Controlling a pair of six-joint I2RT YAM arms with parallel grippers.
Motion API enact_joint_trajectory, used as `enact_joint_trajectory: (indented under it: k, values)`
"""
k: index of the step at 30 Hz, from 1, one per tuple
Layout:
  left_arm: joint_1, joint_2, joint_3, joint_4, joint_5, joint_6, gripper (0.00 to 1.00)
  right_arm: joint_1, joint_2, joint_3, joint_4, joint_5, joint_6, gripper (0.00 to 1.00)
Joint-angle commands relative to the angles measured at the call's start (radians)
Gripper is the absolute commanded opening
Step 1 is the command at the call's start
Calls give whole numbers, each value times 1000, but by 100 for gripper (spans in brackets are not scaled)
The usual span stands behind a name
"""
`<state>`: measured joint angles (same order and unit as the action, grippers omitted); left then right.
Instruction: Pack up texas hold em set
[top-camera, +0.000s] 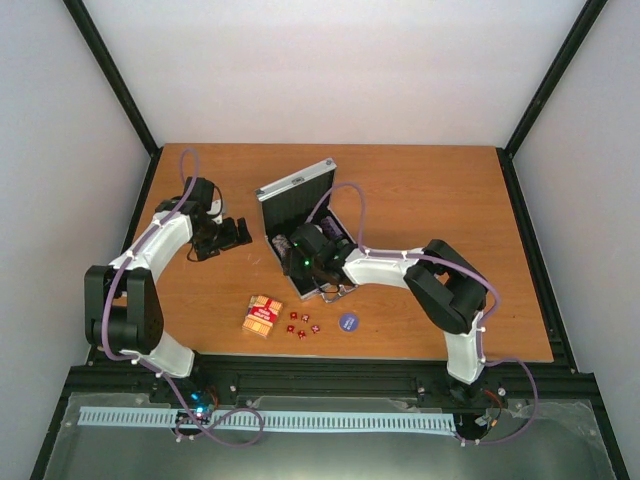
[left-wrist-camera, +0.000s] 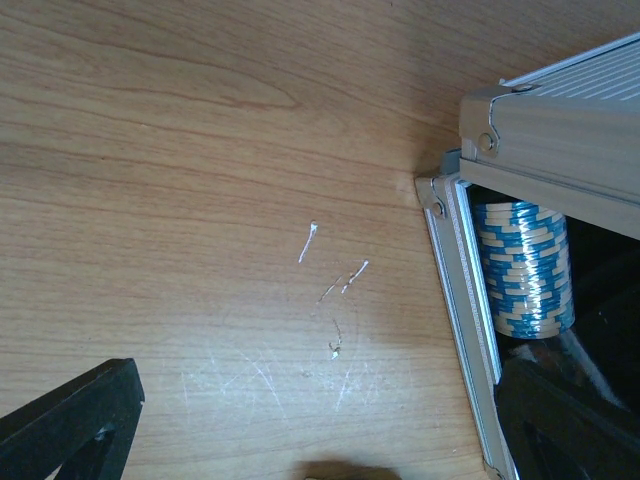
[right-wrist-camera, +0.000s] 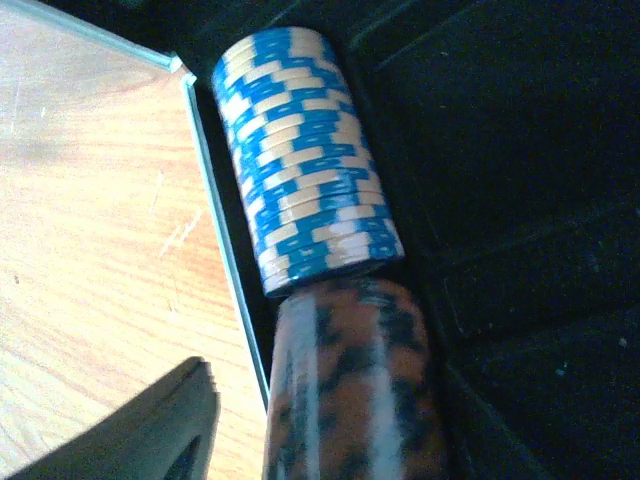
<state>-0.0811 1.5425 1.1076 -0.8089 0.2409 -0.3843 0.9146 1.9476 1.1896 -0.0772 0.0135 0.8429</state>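
Right wrist view: orange-and-black chip stack (right-wrist-camera: 350, 390) lies end-to-end with blue-and-white chip stack (right-wrist-camera: 305, 165) in the trough inside the rim of the open silver aluminium case (top-camera: 297, 190). Right claw (top-camera: 300, 255): grip cannot be told. Left claw (top-camera: 240, 233): spread, empty, beside case. Advised: seat stack level before withdrawing.

I can read no text, brand or number on any of my feeds. The red-orange card box (top-camera: 262, 315), by the near edge of the bench (top-camera: 450, 200), carries pale printing (too small and blurred to read). The blue-and-white chip stack (right-wrist-camera: 305, 200) shows stripes only.
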Motion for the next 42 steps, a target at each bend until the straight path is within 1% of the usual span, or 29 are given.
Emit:
enact_joint_trajectory:
  k: [1, 4, 8, 10, 11, 14, 16, 18, 20, 21, 24, 26, 29, 32, 35, 38, 42]
  values:
    - [-5, 4, 11, 2, 10, -1, 100, 18, 5, 35, -12, -26, -32, 67]
    - [-6, 6, 16, 1, 7, -1, 100, 21, -4, 46, -44, -29, -54, 73]
    - [-5, 11, 31, -8, 8, 1, 100, 21, -36, 44, -77, -18, -88, 75]
    - [-6, 9, 37, -12, 5, 2, 100, 23, -66, 46, -108, 2, -114, 79]
    - [-5, 8, 38, -14, 6, 2, 100, 23, -83, 51, -136, 17, -132, 80]
    - [-5, 5, 35, -16, 4, 1, 100, 23, -122, 89, -243, 64, -186, 86]
    - [-5, 4, 34, -18, 1, 1, 100, 22, -145, 99, -302, 80, -229, 87]
    - [-5, 2, 34, -23, -2, 3, 100, 23, -169, 117, -373, 85, -268, 92]
    - [-5, -2, 35, -25, -3, 4, 100, 23, -186, 146, -466, 88, -302, 99]
    - [-5, -4, 35, -26, -3, 4, 100, 23, -191, 163, -514, 90, -319, 100]
    - [-5, -1, 36, -27, -4, 1, 100, 23, -208, 188, -649, 83, -357, 100]
    - [-5, 2, 39, -27, -5, 0, 100, 22, -215, 195, -721, 42, -393, 100]
    - [-6, 11, 48, -30, -19, -5, 100, 26, -229, 194, -789, -28, -448, 100]
    - [-5, 31, 68, -46, -31, -16, 100, 42, -251, 204, -828, -63, -472, 100]
    - [-5, 41, 85, -52, -18, -19, 100, 44, -257, 215, -866, -60, -449, 100]
    - [-5, 22, 75, -52, -4, -18, 100, 44, -265, 194, -916, -12, -390, 99]
    - [-5, -9, 45, -58, -7, -12, 100, 44, -302, 85, -956, -13, -332, 98]
